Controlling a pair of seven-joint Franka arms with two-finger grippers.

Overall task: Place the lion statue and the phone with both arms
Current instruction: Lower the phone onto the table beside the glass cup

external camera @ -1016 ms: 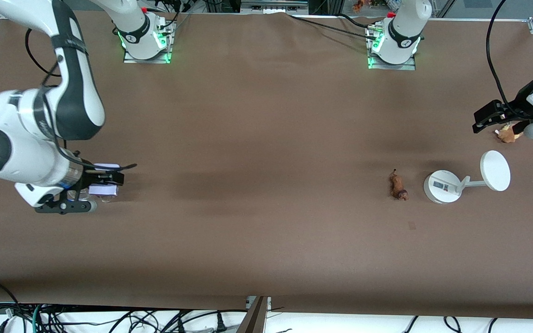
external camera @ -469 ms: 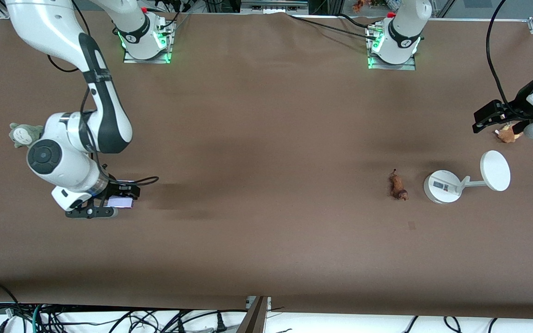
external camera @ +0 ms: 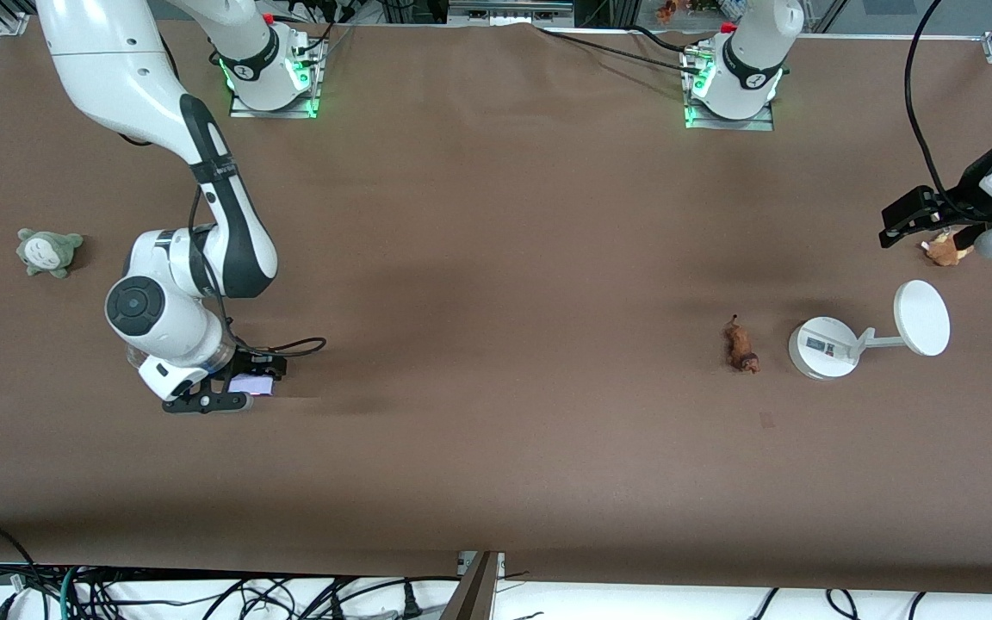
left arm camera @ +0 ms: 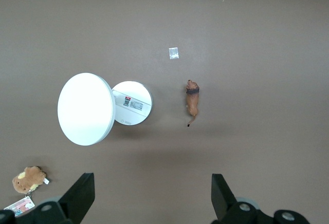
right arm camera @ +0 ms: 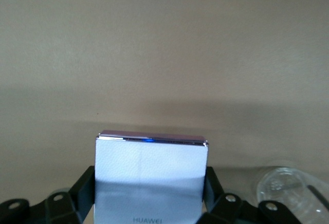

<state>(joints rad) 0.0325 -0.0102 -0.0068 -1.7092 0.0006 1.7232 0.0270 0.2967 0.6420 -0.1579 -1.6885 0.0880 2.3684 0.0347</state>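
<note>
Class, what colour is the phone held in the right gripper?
Pale lavender phone, silvery top edge; clearest in the right wrist view.

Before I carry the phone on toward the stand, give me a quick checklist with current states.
1. Right gripper shut on the phone: ok.
2. Phone square between the fingers, no tilt: ok.
3. Left gripper open, waiting over the brown plush: ok.
4. Lion statue lying free beside the white stand, not touching it: ok.
5. Stand disc free of objects: ok.
6. Phone's height off the table: cannot tell.
</note>
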